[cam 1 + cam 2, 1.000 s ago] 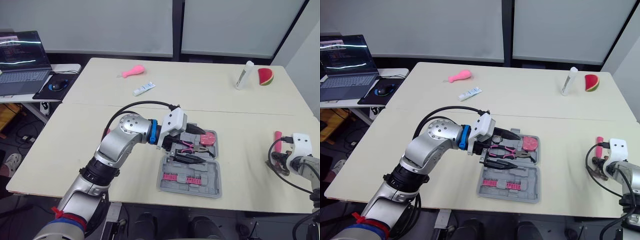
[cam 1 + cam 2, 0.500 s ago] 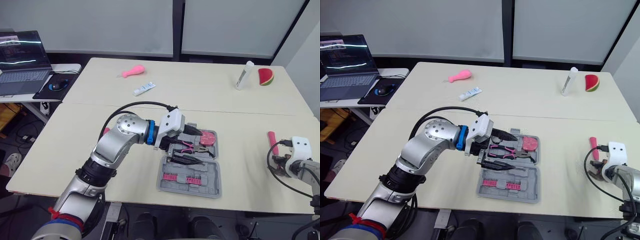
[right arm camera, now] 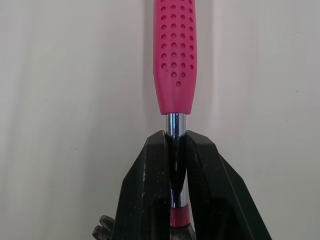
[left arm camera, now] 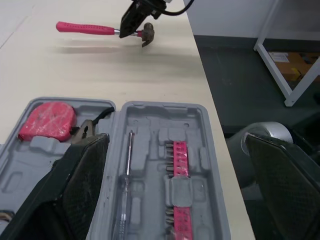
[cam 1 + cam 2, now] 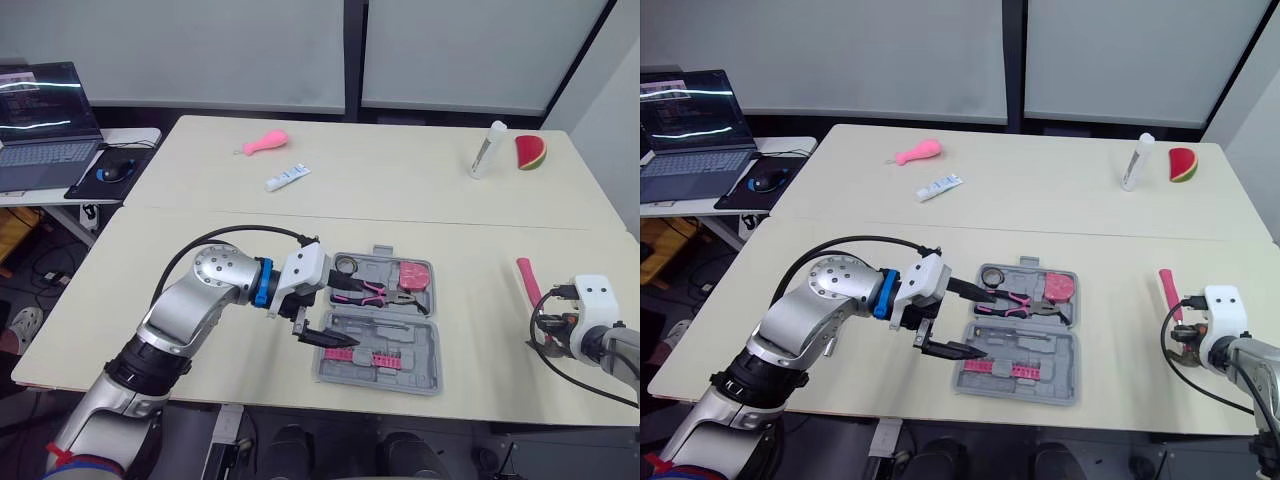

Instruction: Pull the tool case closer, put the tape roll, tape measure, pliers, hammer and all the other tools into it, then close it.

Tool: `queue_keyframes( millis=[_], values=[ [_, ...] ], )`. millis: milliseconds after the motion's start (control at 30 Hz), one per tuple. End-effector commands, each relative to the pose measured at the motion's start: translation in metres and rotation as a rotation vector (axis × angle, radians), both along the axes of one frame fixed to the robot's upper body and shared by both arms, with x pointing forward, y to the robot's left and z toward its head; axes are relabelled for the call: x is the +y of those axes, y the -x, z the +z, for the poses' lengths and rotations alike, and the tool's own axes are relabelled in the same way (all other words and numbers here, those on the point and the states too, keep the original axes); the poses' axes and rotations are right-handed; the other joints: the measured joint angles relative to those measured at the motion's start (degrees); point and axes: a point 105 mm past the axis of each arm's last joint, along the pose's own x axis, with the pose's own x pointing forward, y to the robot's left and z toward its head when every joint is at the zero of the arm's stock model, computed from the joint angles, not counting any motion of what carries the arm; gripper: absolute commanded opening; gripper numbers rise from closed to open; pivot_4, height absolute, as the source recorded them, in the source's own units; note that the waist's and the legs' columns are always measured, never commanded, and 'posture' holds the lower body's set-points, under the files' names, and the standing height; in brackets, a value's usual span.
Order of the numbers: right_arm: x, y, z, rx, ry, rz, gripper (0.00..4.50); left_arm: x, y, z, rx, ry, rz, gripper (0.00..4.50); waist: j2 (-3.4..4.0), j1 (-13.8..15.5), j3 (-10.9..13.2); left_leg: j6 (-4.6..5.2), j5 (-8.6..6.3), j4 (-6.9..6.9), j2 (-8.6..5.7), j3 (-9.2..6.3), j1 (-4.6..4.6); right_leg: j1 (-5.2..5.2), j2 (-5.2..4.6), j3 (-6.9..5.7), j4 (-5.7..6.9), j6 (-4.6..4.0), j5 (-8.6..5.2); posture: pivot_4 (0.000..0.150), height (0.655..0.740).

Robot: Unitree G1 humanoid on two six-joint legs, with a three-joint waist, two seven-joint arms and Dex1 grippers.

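Observation:
The grey tool case [image 5: 425,345] lies open near the table's front edge. Its far half holds the pink-handled pliers [image 5: 365,291], a pink tape measure [image 5: 415,275] and a small ring-shaped roll [image 5: 347,265]. In the near half are pink bits [image 4: 177,155] and a slim screwdriver [image 4: 128,160]. My left gripper [image 5: 343,315] is open at the case's left end, its fingers [image 4: 82,185] straddling it with nothing held. My right gripper [image 5: 550,328] is shut on the metal shaft of the hammer [image 3: 175,55], whose pink handle [image 5: 525,280] points away across the table at the right.
On the far table lie a pink balloon-like toy [image 5: 265,143], a small tube [image 5: 288,178], a white bottle [image 5: 487,150] and a watermelon slice [image 5: 530,152]. A laptop [image 5: 40,120] and mouse sit on a side desk at the left.
My left gripper has drawn back left out of the case, leaving the pliers lying in it. The right gripper has carried the hammer a little left.

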Motion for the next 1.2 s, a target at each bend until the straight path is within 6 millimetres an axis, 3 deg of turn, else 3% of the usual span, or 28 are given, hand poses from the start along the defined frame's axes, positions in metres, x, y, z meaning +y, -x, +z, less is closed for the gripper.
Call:
queue_keyframes(
  millis=[33, 333, 500, 733, 800, 933, 1133, 1200],
  values=[
    [0.012, 0.003, 0.014, -0.036, 0.013, 0.038, 0.22, 0.002, 0.007, 0.01, -0.048, 0.019, -0.029, 4.5, 0.0, 0.01, 0.01, 0.01, 0.0, 0.0, 0.0, 0.0, -0.01, 0.0, 0.0, 0.0, -0.01, 0.0, 0.0, 0.15, 0.74],
    [0.035, 0.016, -0.005, 0.014, 0.04, 0.109, 0.22, 0.009, 0.02, 0.001, -0.05, -0.014, -0.061, 4.5, 0.01, -0.02, 0.02, 0.11, -0.06, -0.02, 0.0, -0.04, 0.01, -0.01, 0.0, -0.01, -0.01, 0.0, 0.0, 0.15, 0.74],
    [0.05, 0.015, -0.019, 0.037, 0.025, 0.124, 0.22, 0.006, 0.026, 0.005, -0.04, 0.022, -0.087, 4.5, 0.02, -0.04, 0.02, 0.13, -0.07, -0.02, 0.04, -0.09, 0.04, -0.02, 0.0, -0.01, 0.02, 0.0, 0.0, 0.15, 0.74],
    [0.048, 0.011, -0.028, 0.038, 0.037, 0.132, 0.22, 0.002, 0.026, 0.008, -0.047, 0.049, -0.08, 4.5, 0.01, -0.22, 0.02, 0.13, -0.07, -0.02, 0.05, -0.09, 0.08, -0.01, 0.0, 0.0, 0.02, 0.0, 0.0, 0.15, 0.74],
    [0.047, 0.011, -0.022, 0.006, 0.053, 0.163, 0.93, 0.002, 0.025, 0.008, -0.05, 0.054, -0.075, 4.5, 0.01, -0.2, 0.02, 0.13, -0.07, -0.01, 0.06, -0.1, 0.08, -0.01, 0.0, -0.01, 0.04, 0.0, 0.0, 0.15, 0.74],
    [0.04, 0.016, -0.008, -0.079, 0.069, 0.203, 1.65, 0.001, 0.024, 0.011, -0.051, 0.086, -0.059, 4.5, 0.01, -0.1, 0.04, 0.13, -0.07, -0.02, 0.0, -0.09, 0.06, -0.01, 0.0, -0.02, 0.01, 0.0, 0.0, 0.15, 0.74],
    [0.038, 0.029, -0.014, -0.143, 0.055, 0.243, 2.9, -0.003, 0.028, 0.019, -0.043, 0.147, -0.085, 4.5, 0.01, -0.04, 0.04, 0.13, -0.07, -0.02, 0.02, -0.1, 0.05, 0.0, -0.01, -0.03, 0.0, 0.0, 0.0, 0.15, 0.74],
    [0.04, 0.03, -0.019, -0.15, 0.057, 0.257, 2.9, -0.003, 0.028, 0.021, -0.043, 0.16, -0.09, 4.5, 0.01, -0.13, 0.04, 0.13, -0.07, -0.01, 0.04, -0.1, 0.07, 0.0, -0.01, -0.03, 0.02, 0.0, 0.0, 0.15, 0.74]
  ],
)
